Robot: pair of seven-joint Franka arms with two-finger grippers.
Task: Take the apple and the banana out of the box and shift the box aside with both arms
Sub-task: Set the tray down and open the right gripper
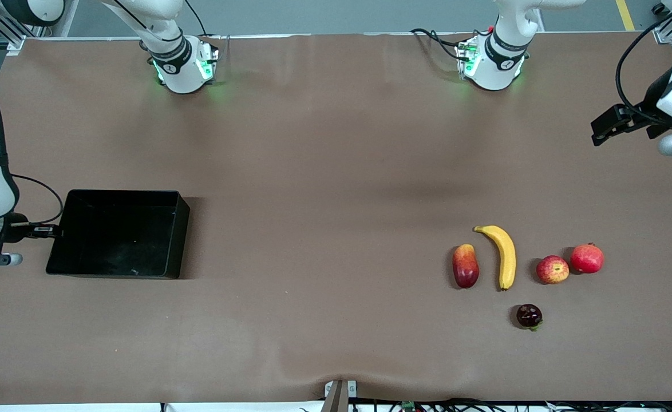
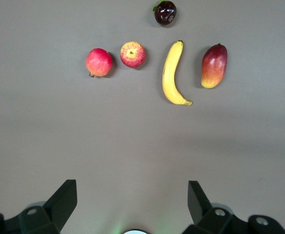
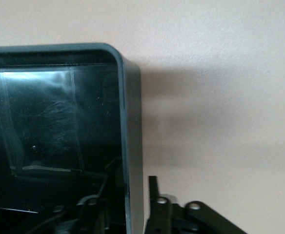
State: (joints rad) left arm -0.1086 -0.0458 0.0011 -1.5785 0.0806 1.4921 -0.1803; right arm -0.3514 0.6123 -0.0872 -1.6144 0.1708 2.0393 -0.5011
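Two end effectors: right (image 1: 50,231) opening at box's rim, left (image 1: 605,133) open.

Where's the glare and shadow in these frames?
Front view: soft overhead light, the tray throws a shadow toward the table's middle, faint sheen on its floor. Right wrist view: bright streak of glare on the tray floor, dark shadow band beside its wall. Left wrist view: even light, small shadows under the banana.

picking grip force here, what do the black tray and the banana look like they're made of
The black tray: looks like thin glossy plastic; the right wrist view shows bright glare and faint scuffs on its floor and a thin rounded rim. The banana: smooth, even yellow skin with a slight sheen and no brown spots, so it may be a plastic replica; the pictures cannot settle that.
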